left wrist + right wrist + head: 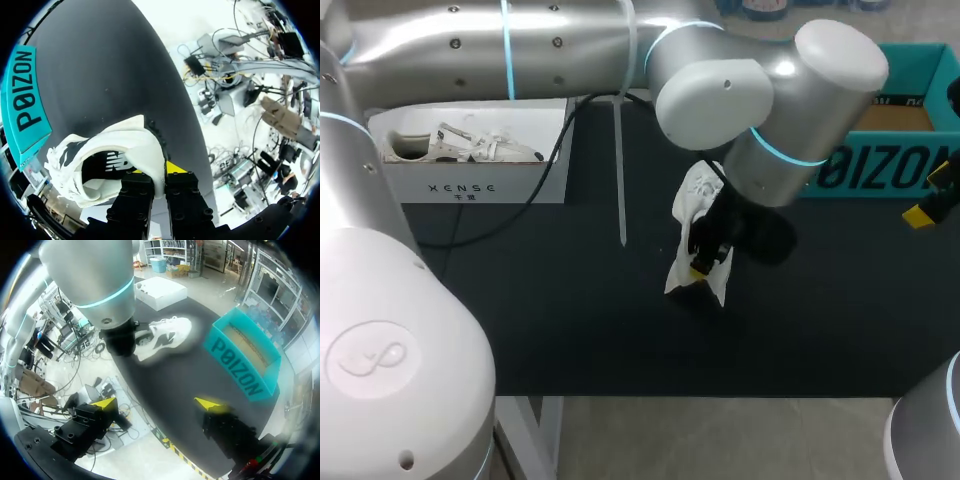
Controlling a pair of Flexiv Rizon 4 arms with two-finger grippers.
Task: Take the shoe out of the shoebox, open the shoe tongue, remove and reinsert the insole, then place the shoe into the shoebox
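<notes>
- Shoe (692,195): white, with a dark mark on its side and a dark lining inside the opening. It is out of both boxes and over the middle of the black tabletop (570,320). It hangs from the left gripper. Whether its lower end touches the tabletop cannot be told.
- Left gripper (159,176): clenched on the shoe. The thin wall of the shoe's opening rim runs down between the two fingers. One finger sits on the inner side of the rim and the other on the outer side, with the yellow tips just showing at either side of it. The body of the shoe spreads ahead of and to one side of this gripper.
- Left arm (520,45): comes in from the left and reaches past the middle of the tabletop.
- Shoebox (910,120): teal, open-topped, with a brown inside floor. It stands on the tabletop beyond the shoe as seen from the left gripper, apart from the shoe.
- Right gripper (157,403): released, with its yellow-tipped fingers spread wide and nothing between them. The held shoe lies well ahead of it, and the shoebox is ahead and off to one side.
- White box (470,188): open, standing far ahead of the right gripper, past the shoe. A second white shoe (470,148) lies inside it.
</notes>
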